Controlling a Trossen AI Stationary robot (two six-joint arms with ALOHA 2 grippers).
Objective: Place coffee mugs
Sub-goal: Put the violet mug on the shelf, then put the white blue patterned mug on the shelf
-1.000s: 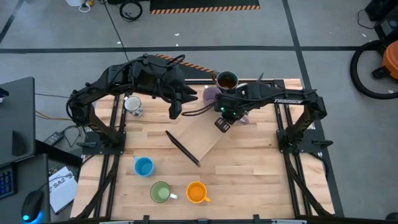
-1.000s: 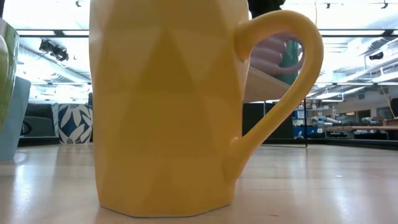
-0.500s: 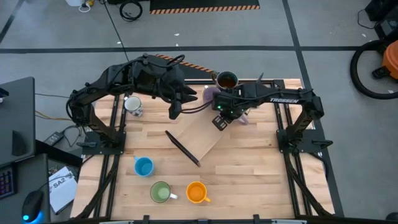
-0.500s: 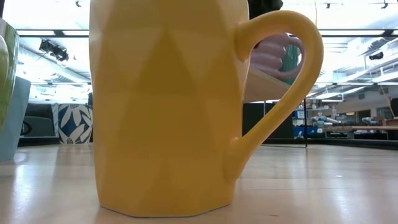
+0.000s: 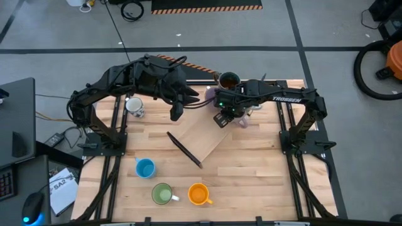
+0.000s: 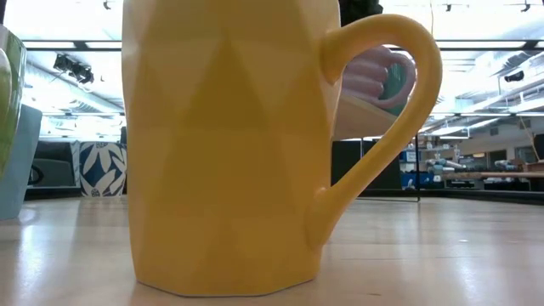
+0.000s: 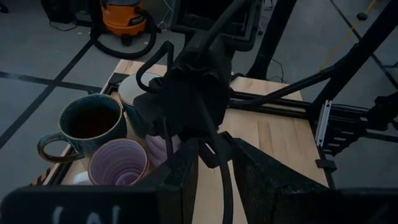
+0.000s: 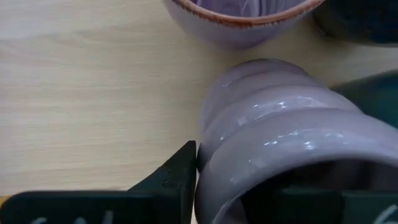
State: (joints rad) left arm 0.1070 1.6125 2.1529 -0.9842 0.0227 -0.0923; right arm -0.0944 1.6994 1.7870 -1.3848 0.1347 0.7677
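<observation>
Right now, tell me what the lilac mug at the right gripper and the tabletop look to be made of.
Lilac mug: probably glazed ceramic; its ribbed wall is glossy, with bright highlights along the ridges. The second lilac mug shows a brown rim, as glaze often leaves.
Tabletop: light wood, seemingly jointed strips with visible grain and a smooth, faintly shiny finish.

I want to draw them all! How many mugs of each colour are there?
Lilac ribbed ceramic mugs: 2
White leaf-patterned mug: 1
Blue mug: 1
Green mug: 1
Orange mug: 1
Dark mug with brown inside: 1
Total: 7; a pale rim behind the dark mug may be an eighth.
</observation>
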